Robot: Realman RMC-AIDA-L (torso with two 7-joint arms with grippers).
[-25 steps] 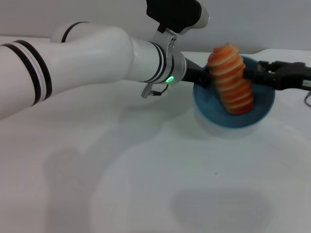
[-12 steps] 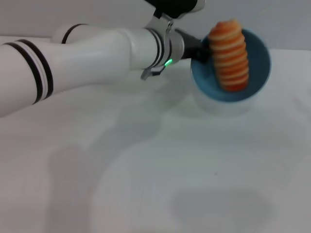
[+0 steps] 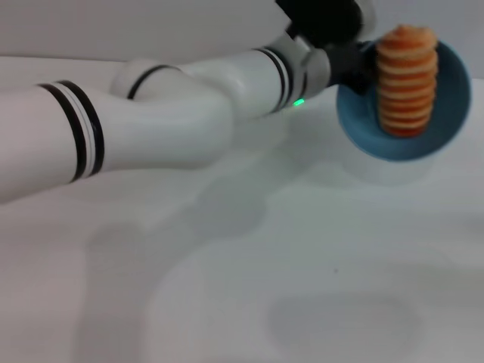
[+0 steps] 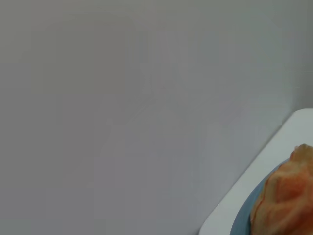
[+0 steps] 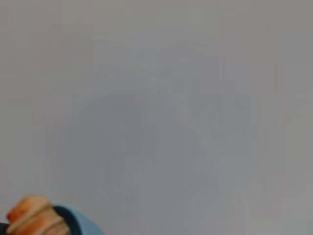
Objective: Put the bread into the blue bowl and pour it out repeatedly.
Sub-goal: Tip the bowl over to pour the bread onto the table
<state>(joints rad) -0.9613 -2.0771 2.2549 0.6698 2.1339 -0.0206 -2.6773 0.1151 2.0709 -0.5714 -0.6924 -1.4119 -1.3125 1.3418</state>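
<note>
Bread (image 3: 407, 83) upright in our tilted blue bowl (image 3: 446, 125), lifted far right, left gripper (image 3: 361, 64) at its rim, finger state unclear, white table (image 3: 227, 287) below, grey wall behind.

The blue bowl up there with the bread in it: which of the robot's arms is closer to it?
Left. The left gripper is at the blue bowl's rim, beside the bread. The right gripper is out of the head view.

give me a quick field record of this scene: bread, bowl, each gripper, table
bread: orange-brown ridged loaf, in the bowl, one end above the rim
bowl: blue, lifted and tipped, opening facing the head camera
left gripper: at the bowl's left rim, holding it up
right gripper: not in view
table: white; the bowl's shadow lies under the bowl
</note>
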